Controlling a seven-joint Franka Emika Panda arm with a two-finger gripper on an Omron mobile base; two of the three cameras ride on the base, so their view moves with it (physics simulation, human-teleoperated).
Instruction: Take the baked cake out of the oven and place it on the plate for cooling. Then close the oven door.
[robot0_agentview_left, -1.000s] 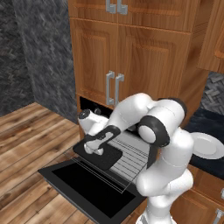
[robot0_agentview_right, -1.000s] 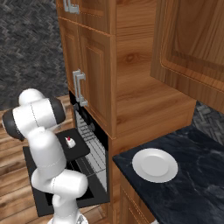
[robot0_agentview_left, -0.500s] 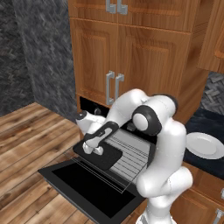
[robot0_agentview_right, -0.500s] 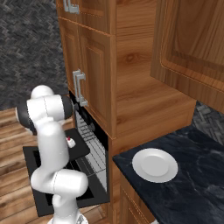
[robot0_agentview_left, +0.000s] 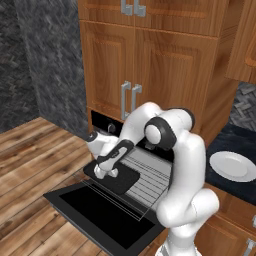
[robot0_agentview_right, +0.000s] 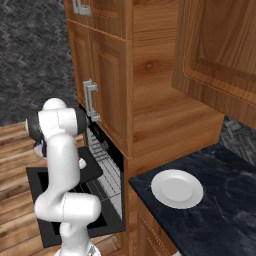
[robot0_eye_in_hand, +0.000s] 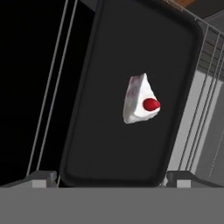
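The baked cake (robot0_eye_in_hand: 140, 99), a small white wedge with a red dot on top, lies on a flat black tray (robot0_eye_in_hand: 109, 144). That tray (robot0_agentview_left: 122, 179) rests on the pulled-out wire rack (robot0_agentview_left: 152, 175) of the oven (robot0_agentview_left: 111, 128). My gripper (robot0_agentview_left: 106, 169) hangs just above the tray, pointing down at it. It is open: the fingertips (robot0_eye_in_hand: 41, 177) stand wide apart at the bottom of the hand view, apart from the cake. The oven door (robot0_agentview_left: 100, 215) lies folded down, flat and open. The plate (robot0_agentview_left: 231, 166) sits bare on the dark counter to the right, also in the right base view (robot0_agentview_right: 177, 188).
Wooden cabinet doors with vertical silver handles (robot0_agentview_left: 128, 100) rise right above the oven opening. The open door (robot0_agentview_right: 55, 220) juts out over the wooden floor (robot0_agentview_left: 35, 165). The dark stone counter (robot0_agentview_right: 220, 210) runs right of the oven, with an upper cabinet (robot0_agentview_right: 220, 55) overhanging it.
The arm's elbow has swung up and toward the oven, while the hand has stayed over the tray. The gripper has stayed open and the cake has not moved.
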